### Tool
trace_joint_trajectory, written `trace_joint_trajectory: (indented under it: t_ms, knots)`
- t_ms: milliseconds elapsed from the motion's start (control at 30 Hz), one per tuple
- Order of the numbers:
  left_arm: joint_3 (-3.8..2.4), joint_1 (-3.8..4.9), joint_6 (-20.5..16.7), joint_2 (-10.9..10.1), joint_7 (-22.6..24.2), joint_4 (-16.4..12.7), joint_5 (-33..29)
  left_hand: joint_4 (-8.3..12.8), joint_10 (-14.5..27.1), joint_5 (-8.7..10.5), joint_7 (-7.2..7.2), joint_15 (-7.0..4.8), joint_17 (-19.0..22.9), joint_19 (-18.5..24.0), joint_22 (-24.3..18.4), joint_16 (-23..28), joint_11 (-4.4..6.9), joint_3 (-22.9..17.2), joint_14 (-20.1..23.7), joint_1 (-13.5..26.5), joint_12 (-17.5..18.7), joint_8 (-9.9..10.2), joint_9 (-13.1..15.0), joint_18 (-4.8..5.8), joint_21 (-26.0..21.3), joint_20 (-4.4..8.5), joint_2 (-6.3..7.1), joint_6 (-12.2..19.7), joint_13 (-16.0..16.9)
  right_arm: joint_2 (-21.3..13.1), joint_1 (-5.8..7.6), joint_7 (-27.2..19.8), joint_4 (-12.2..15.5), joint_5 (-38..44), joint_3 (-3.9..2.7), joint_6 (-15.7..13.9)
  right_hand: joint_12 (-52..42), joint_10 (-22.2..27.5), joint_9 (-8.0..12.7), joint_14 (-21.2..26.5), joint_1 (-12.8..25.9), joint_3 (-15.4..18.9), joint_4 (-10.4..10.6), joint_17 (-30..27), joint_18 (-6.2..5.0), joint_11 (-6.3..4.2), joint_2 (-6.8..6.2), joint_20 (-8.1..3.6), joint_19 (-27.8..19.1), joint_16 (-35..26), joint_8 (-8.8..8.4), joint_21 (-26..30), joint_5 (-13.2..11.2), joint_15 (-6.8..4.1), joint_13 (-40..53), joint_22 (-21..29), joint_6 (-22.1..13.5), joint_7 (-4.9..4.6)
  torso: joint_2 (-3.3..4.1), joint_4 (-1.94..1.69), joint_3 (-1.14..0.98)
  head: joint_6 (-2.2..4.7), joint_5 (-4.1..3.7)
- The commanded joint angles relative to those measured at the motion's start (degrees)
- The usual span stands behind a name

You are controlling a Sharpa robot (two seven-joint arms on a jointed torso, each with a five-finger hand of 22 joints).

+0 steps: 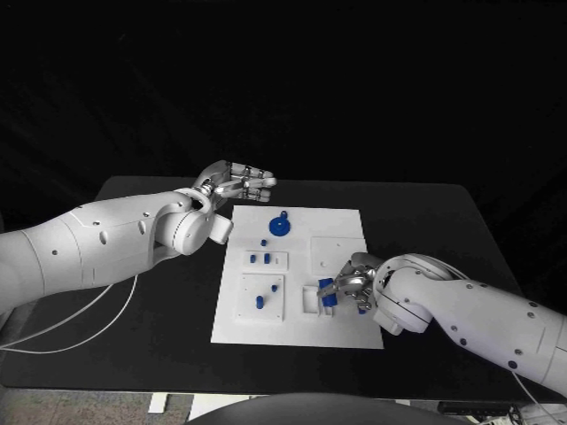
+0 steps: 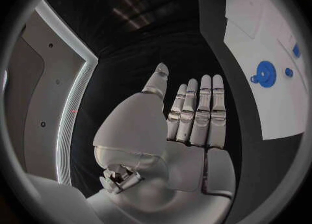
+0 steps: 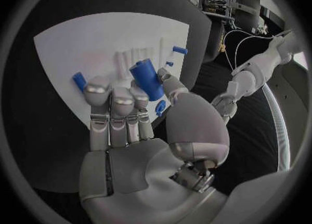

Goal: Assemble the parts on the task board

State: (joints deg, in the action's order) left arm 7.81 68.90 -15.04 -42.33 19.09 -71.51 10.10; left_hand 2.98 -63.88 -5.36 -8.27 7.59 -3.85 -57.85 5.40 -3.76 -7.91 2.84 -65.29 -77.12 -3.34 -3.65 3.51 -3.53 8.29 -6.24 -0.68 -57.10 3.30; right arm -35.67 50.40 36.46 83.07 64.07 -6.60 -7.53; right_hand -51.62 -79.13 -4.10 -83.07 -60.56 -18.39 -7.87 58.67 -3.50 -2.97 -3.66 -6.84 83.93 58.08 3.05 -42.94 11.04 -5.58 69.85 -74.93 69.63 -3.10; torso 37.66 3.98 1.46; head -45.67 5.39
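I see my right hand [image 3: 133, 125] pinching a blue cylinder [image 3: 147, 79] over the task board [image 1: 341, 328], while my left hand [image 2: 185, 130] hovers flat, fingers straight, holding nothing.

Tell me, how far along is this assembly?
Partway, it seems. Several blue parts already sit on the board, including a round disc. The right hand holds a blue cylinder over the board. The left hand is empty beside the board.

free: bare table [image 1: 156, 319] beside task board [image 1: 347, 221] | obstacles: upright parts [image 1: 267, 258] mid-board, blue disc [image 1: 280, 225]
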Motion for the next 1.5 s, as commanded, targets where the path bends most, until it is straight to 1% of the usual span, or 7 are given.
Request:
trace_joint_trajectory:
  t_ms: [33, 600, 900, 1233, 1367, 1400, 1500]
  knots:
    - [-0.03, -0.03, 0.8, 0.2, 0.1, -0.1, 0.4, 0.0, 0.5, -0.27, -0.1, -0.08, 0.0, 0.1, -0.2, 0.1, 0.09, 0.3, 0.5, 0.0, -0.3, 0.0, 0.0, -0.01, 0.2, -0.41, -0.02, 0.3, 0.1, 1.3, -0.07, 0.3, -0.9, 1.5, 0.15, 3.6, 0.0, -0.2, -1.3, 0.1, -0.8, 0.9, 0.1, 0.0, 0.69, -0.05, 1.4, -0.38, 2.7, -0.2, 0.58, -0.2, 0.2, -0.4, 0.0, -5.3, 1.9, 1.24, 0.06, -0.05, -0.06, 0.01, -0.05]
    - [-0.01, -0.03, 1.1, 0.5, 0.0, -0.2, 1.0, -0.3, 0.7, -0.22, -0.25, -0.02, 0.0, 0.1, -0.3, 0.1, 0.03, 0.3, 0.7, 0.2, -0.3, 0.0, 0.0, -0.04, 0.2, -0.47, 0.02, 0.3, 0.1, 5.4, -0.41, -0.3, -6.2, 5.5, 0.8, 5.1, -0.3, -0.3, -1.7, 0.0, -0.6, 2.4, 0.7, 0.1, 0.73, -0.03, 1.84, -0.41, 2.7, -0.2, 0.6, -0.1, -0.2, -0.41, 0.1, -5.2, 1.9, 1.3, -0.03, -0.09, 0.11, -0.16, 0.2]
    - [-0.01, -0.03, 1.3, 0.6, -0.1, -0.2, 1.0, -0.4, 0.7, -0.27, -0.28, -0.01, 0.0, 0.1, -0.3, 0.1, 0.02, 0.3, 0.7, 0.3, -0.3, 0.0, 0.0, -0.05, 0.2, -0.47, -0.03, 0.2, 0.1, 6.0, -0.44, -0.3, -7.0, 6.2, 0.84, 7.5, -0.2, -0.2, -1.7, 0.1, -0.3, 3.0, 1.5, -0.1, 0.76, 0.02, 1.77, -0.37, 2.6, -0.5, 0.6, 0.1, -1.2, -0.37, 0.0, -5.2, 1.8, 1.26, 0.02, -0.03, 0.01, -0.17, 0.25]
    - [-0.01, -0.03, 1.3, 0.6, -0.1, -0.1, 1.0, -0.5, 0.8, -0.25, -0.33, 0.03, 0.0, 0.2, -0.4, 0.1, -0.02, 0.3, 0.8, 0.4, -0.3, 0.0, 0.0, -0.06, 0.3, -0.51, -0.02, 0.1, 0.1, 6.4, -0.48, -0.4, -7.0, 6.1, 0.88, 7.7, -0.1, -0.2, -1.8, 0.1, -0.2, 3.6, 2.3, -0.2, 0.74, 0.05, 1.49, -0.37, 2.6, -0.7, 0.6, 0.3, -1.4, -0.37, 0.0, -5.2, 1.8, 1.22, 0.01, -0.01, 0.02, -0.24, 0.28]
    - [-0.01, -0.03, 1.3, 0.6, -0.1, -0.1, 1.0, -0.5, 0.8, -0.25, -0.33, 0.03, 0.0, 0.2, -0.4, 0.1, -0.02, 0.3, 0.8, 0.4, -0.3, 0.0, 0.0, -0.06, 0.3, -0.51, -0.02, 0.1, 0.1, 6.5, -0.49, -0.8, -7.3, 5.9, 0.91, 6.4, 0.1, -0.1, -1.8, 0.1, 0.5, 4.0, 4.7, -0.3, 0.67, 0.11, 0.44, -0.38, 2.6, -0.8, 0.59, 0.3, -4.5, -0.36, -0.2, -5.2, 1.7, 1.13, 0.02, -0.02, 0.02, -0.24, 0.27]
    - [-0.01, -0.03, 1.3, 0.6, -0.1, -0.1, 1.0, -0.5, 0.8, -0.25, -0.33, 0.03, 0.0, 0.2, -0.4, 0.1, -0.02, 0.3, 0.8, 0.4, -0.3, 0.0, 0.0, -0.06, 0.3, -0.51, -0.02, 0.1, 0.1, 6.5, -0.49, -0.9, -7.3, 5.8, 0.91, 6.2, 0.1, -0.1, -1.8, 0.1, 1.2, 3.8, 6.4, -0.3, 0.65, 0.14, -0.47, -0.35, 2.6, -0.8, 0.59, 0.4, -6.6, -0.3, -0.2, -5.1, 1.7, 1.09, 0.02, -0.02, 0.02, -0.24, 0.27]
    - [-0.01, -0.03, 1.3, 0.6, -0.2, -0.1, 1.0, -0.6, 0.8, -0.26, -0.36, 0.03, 0.0, 0.1, -0.4, 0.1, -0.03, 0.3, 0.8, 0.4, -0.3, 0.0, 0.0, -0.1, 0.3, -0.52, 0.03, 0.1, 0.1, 6.6, -0.5, -1.1, -7.4, 5.5, 0.94, 5.9, 0.4, -0.1, -2.0, 0.2, 1.2, 0.2, 13.2, -0.3, 0.59, 0.27, -5.06, -0.37, 2.6, -1.1, 0.63, 0.7, -8.2, -0.36, -0.4, -5.1, 1.7, 0.87, 0.02, -0.01, 0.0, -0.27, 0.25]
